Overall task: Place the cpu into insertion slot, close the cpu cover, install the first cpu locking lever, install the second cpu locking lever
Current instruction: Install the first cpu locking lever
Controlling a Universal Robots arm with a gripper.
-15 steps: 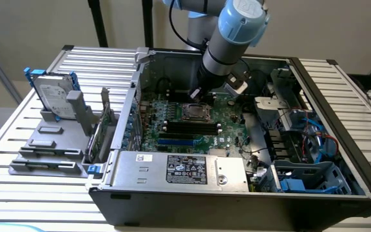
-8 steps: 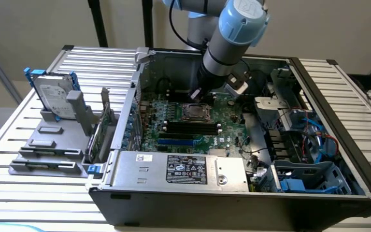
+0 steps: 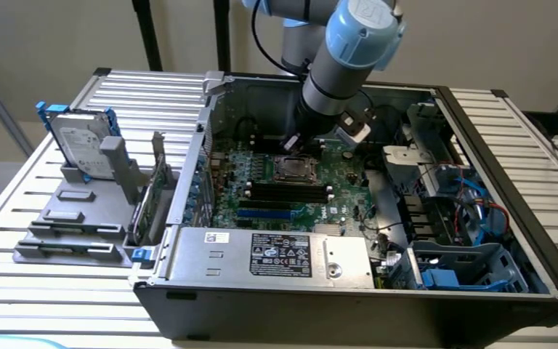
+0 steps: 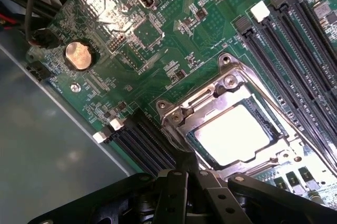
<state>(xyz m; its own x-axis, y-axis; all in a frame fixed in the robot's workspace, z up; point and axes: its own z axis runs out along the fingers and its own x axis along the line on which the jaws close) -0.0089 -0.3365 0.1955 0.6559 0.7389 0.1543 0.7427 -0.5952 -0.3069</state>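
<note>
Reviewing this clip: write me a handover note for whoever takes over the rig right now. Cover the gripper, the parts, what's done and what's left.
Gripper: shut, nothing seen held, tip low at the near corner of the cover.
Cpu: lying flat in the slot, showing through the cover's window.
Cover: down over the cpu.
Done: cpu placed; cover looks closed.
Left: levers. I cannot tell whether either is latched, so treat both as open work.
</note>
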